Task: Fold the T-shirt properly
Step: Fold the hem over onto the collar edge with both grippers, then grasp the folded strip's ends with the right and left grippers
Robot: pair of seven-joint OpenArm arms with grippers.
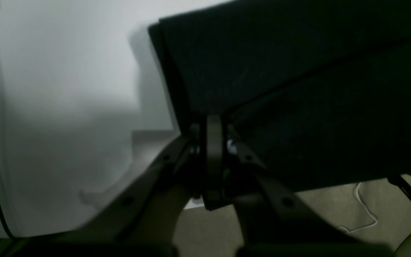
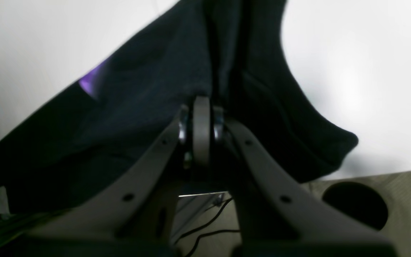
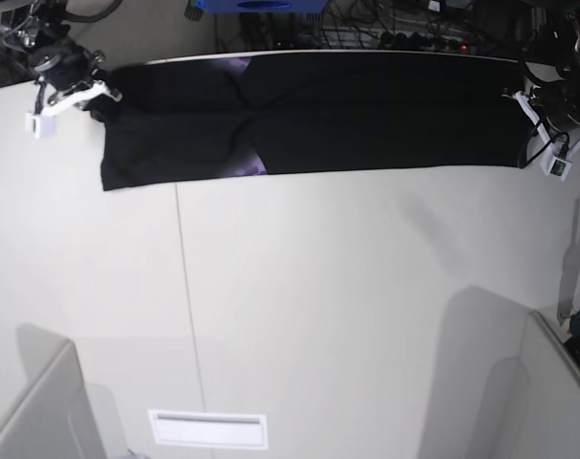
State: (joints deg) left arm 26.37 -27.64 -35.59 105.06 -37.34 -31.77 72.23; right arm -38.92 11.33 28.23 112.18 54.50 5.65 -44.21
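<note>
The black T-shirt (image 3: 366,115) lies stretched in a long band across the far side of the white table (image 3: 347,306). A bit of purple print shows at a fold (image 3: 248,168) and in the right wrist view (image 2: 91,82). My right gripper (image 3: 103,96) is at the shirt's left end in the base view, and the right wrist view shows it (image 2: 202,121) shut on bunched black cloth (image 2: 148,107). My left gripper (image 3: 522,107) is at the shirt's right end. The left wrist view shows it (image 1: 212,132) shut on the edge of the cloth (image 1: 298,89).
Cables and equipment (image 3: 385,29) sit beyond the table's far edge. Grey panels stand at the near left (image 3: 32,411) and near right (image 3: 547,392). A white rectangular plate (image 3: 208,428) lies near the front edge. A seam (image 3: 186,316) runs down the table.
</note>
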